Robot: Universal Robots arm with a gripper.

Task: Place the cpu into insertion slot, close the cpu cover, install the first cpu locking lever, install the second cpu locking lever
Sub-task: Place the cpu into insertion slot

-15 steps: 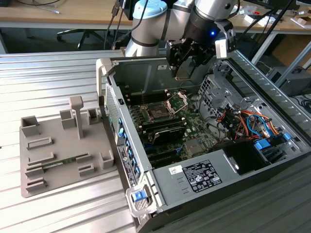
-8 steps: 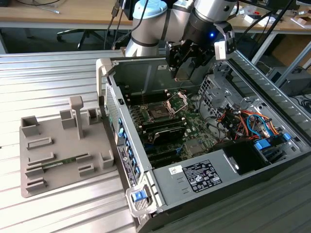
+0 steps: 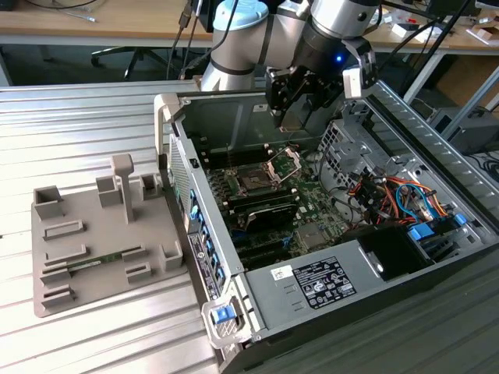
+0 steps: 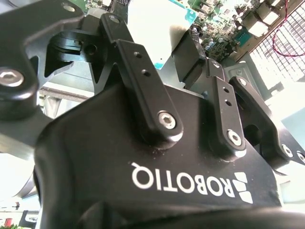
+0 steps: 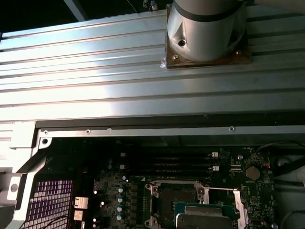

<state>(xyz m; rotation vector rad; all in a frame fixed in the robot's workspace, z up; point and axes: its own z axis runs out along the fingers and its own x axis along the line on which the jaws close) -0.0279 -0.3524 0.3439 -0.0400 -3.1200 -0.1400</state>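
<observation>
Exterior view: gripper point(image 3: 295, 109) hangs over the open case point(image 3: 226, 117), above the insertion slot point(image 3: 253, 181); cpu cover point(image 3: 285, 162) tilted up.
Second wrist view: fingers point(image 4: 189, 57) clamp the cpu point(image 4: 155, 28) (green edge showing).
First wrist view: cpu point(image 5: 205, 222) sits offset from the slot point(image 5: 172, 200), overlapping one corner.

The silver cpu point(image 4: 157, 33) hangs above the empty black slot point(image 3: 253, 181). The cover point(image 3: 285, 162) stands open beside the slot.
</observation>
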